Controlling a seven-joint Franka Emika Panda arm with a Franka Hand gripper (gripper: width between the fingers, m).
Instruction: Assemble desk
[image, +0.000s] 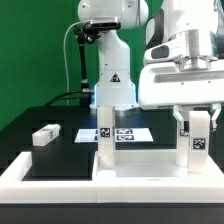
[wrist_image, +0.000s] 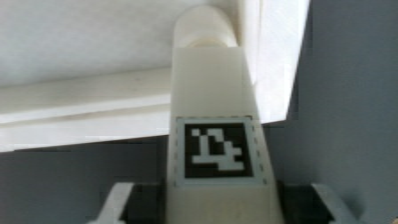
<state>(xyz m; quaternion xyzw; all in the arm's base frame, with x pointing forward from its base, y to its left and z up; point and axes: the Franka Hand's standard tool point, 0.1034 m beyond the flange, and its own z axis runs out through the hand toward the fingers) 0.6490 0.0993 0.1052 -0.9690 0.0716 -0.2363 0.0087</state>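
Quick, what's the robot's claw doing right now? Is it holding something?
Gripper: closed on a white leg block, held between its two fingers.

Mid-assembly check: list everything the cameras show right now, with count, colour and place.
desk slab: one, white, at the table's front, against the border rim.
upright legs: two, white, tagged, one standing at the slab's end on the exterior view's left, one toward the right just behind the held leg.
held leg: one, white, tagged, upright toward the exterior view's right.
loose leg: one, white, lying on the table at the exterior view's left.
marker board: one, white, behind the slab.
border rim: one, white, front.
table: one, black.
gripper: one, closed on the held leg.
arm: one, white, behind.
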